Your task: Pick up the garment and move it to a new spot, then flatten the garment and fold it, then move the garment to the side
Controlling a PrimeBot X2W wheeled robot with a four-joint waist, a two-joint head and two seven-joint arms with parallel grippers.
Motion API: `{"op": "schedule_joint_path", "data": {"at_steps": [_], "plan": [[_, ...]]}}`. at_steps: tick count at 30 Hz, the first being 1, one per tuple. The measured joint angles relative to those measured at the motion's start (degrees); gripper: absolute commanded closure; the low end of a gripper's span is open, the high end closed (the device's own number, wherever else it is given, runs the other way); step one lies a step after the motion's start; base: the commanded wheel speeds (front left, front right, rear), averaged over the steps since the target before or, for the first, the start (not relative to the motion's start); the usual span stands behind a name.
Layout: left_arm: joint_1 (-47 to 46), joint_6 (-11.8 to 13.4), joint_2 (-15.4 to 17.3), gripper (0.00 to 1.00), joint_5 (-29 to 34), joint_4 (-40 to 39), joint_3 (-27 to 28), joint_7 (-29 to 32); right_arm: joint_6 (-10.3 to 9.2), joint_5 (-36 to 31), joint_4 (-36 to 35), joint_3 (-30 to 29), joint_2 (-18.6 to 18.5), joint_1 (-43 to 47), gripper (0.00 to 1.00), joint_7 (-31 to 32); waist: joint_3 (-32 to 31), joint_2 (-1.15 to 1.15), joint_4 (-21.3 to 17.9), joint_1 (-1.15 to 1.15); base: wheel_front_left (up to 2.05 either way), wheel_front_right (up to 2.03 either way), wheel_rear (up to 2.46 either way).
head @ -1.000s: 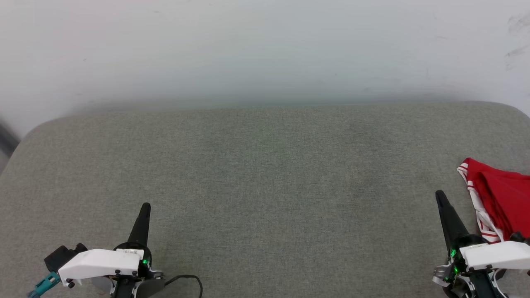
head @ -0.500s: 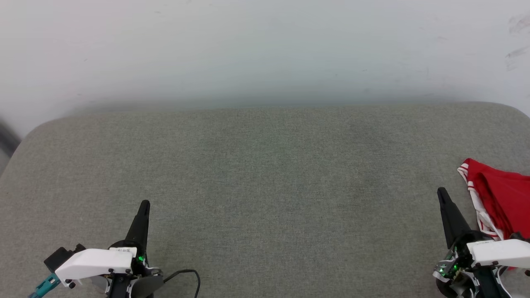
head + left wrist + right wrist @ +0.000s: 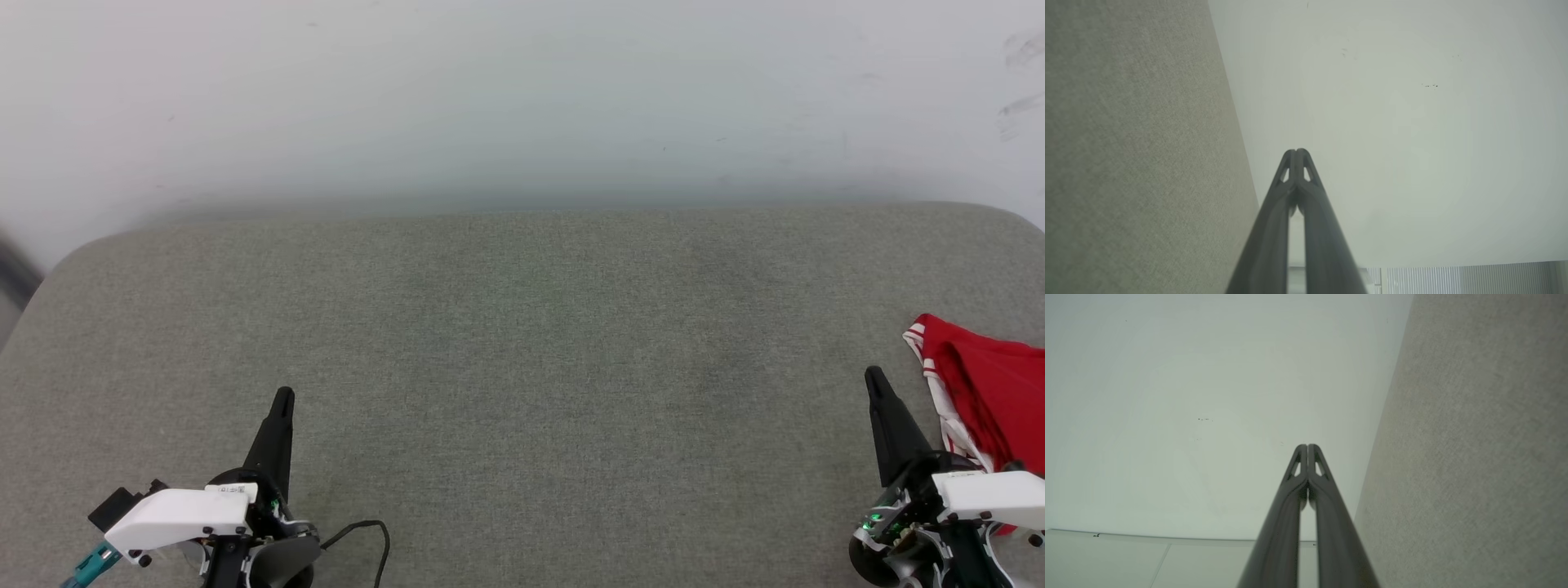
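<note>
Grey-green woven fabric is covering the work surface (image 3: 522,343): padded, flat, with a fine even weave and rounded corners at far left and far right. Along its far edge a pale smooth wall (image 3: 522,98) is rising, showing a few dark scuffs at upper right.

Bunched up, the garment (image 3: 992,384) is lying at the surface's right edge, cut off by the frame. Red cloth in soft folds, with red-white striped trim curling down its left side.

Just left of it the right gripper (image 3: 874,377) is pointing up-frame, with a narrow strip of fabric showing between finger and trim. Its fingers are pressing together, clenched on nothing.

At lower left the left gripper (image 3: 282,398) is pointing the same way, well apart from the garment, also clenched and empty.

Both finger pairs are tapering to narrow dark points, with small slot cut-outs near the tips in the wrist views. A thin black cable (image 3: 371,535) is looping beside the left wrist.

Bare fabric is stretching between the two grippers and out to the far edge.
</note>
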Motion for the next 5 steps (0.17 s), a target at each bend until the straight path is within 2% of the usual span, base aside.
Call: {"op": "schedule_joint_path", "data": {"at_steps": [5], "plan": [[-0.10,-0.16,-0.10,1.00,-1.59,0.02,0.24,0.43,0.00,1.70,0.44,-0.16,0.04,-0.14,1.00,0.31,-0.02,0.00,0.03,0.00,0.00,0.00,0.00]]}}
